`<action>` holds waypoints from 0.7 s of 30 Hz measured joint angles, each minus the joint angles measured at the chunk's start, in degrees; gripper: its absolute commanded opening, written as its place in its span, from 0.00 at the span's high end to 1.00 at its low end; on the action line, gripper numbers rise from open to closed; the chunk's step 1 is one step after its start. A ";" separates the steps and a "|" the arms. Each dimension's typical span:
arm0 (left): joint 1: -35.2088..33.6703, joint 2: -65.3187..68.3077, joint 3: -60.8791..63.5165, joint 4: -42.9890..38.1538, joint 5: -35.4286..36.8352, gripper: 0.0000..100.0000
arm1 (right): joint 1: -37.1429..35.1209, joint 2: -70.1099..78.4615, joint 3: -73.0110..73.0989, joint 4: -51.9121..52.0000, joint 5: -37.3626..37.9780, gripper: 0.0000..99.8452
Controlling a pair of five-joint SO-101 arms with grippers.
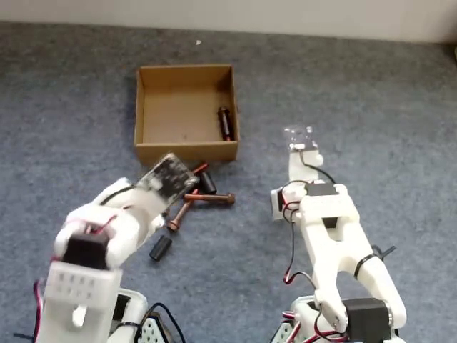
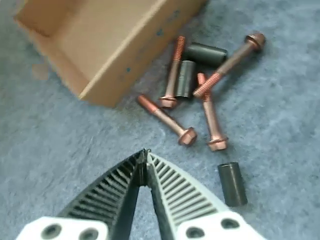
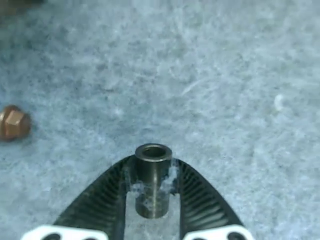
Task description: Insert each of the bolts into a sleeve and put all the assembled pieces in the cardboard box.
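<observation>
Your right gripper [image 3: 152,162] clamps a sleeve [image 3: 152,182]; your left gripper [image 2: 145,156] is closed tip to tip, bolts [image 2: 167,120] just beyond; cardboard box [image 2: 115,45] print unreadable.

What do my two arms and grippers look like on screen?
Both arms are white plastic with black motors and loose red and black wires. The left arm carries a bare circuit board at its wrist. The left gripper has ribbed, tapering fingers, one dark, one pale; the right gripper has two black ribbed ones.
</observation>
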 measured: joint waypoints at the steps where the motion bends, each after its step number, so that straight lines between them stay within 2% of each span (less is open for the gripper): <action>1: 0.88 3.43 -1.67 0.00 -0.70 0.99 | 0.88 0.00 0.00 -0.53 -0.26 0.99; 8: 7.21 23.91 -11.52 0.00 -2.55 0.84 | 7.38 0.00 0.00 -1.67 -4.04 0.99; 14: 10.81 38.59 -19.78 -0.88 -2.55 0.85 | 12.04 0.00 0.00 -1.67 -5.36 0.99; 21: 15.12 53.36 -27.08 -5.19 -2.55 0.85 | 12.48 0.00 0.00 -3.96 -7.21 0.99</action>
